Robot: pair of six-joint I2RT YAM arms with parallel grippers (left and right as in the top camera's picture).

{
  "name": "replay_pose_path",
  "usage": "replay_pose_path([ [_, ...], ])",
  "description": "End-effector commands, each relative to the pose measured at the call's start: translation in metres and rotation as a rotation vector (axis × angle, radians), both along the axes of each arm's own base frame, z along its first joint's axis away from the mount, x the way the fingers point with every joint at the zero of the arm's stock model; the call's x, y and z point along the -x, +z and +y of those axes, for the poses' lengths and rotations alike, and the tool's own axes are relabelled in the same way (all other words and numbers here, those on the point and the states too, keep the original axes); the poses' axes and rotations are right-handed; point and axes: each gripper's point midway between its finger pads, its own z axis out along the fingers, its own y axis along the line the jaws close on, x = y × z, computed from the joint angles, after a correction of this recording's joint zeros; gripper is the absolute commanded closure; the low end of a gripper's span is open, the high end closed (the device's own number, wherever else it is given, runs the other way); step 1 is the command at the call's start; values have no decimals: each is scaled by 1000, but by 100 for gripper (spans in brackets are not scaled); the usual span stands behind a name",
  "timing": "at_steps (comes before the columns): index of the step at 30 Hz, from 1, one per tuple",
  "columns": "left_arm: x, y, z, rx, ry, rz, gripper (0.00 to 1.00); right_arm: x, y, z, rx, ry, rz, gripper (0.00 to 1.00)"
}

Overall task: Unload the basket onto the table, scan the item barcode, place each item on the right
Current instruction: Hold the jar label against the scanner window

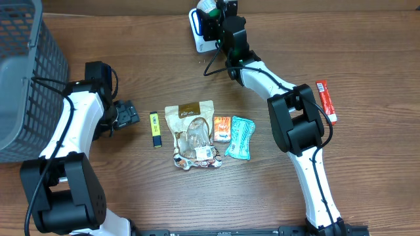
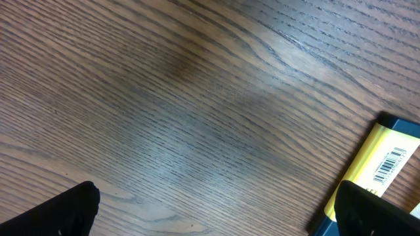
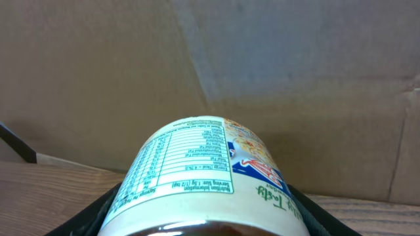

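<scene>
Picture edges cut off the yellow item (image 2: 384, 164) at its right and the cup (image 3: 203, 164) at its bottom.

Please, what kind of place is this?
Probably a mock shop checkout: a grey basket, packaged snacks on the wooden table, and a labelled tub held in the right gripper.

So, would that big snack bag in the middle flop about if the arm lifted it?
Probably. The bag looks like crinkled soft film, so it would likely sag from a corner grip. The loose pieces bunched at its bottom would probably shift. Its shiny film may be slippery.
</scene>
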Motion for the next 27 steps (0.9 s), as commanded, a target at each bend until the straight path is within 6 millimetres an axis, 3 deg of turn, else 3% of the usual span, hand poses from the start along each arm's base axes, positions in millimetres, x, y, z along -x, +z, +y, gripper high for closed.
replay_pose_path([
  [1,2,-2,1,-9,-13,13,0,-4,26,-1,-32,-12,-50,96],
  [8,2,-2,1,-9,-13,13,0,-5,40,-1,-55,-12,-103,96],
  [16,2,-2,1,-9,-13,13,0,7,120,-6,-82,-12,-193,96],
  [21,2,-2,1,-9,-13,13,0,28,186,-18,-83,-14,-197,96],
  [24,2,-2,1,-9,-13,13,0,45,213,-30,-62,-5,-143,96],
  [27,2,-2,1,-9,-13,13,0,61,219,-50,-24,-13,-39,96],
])
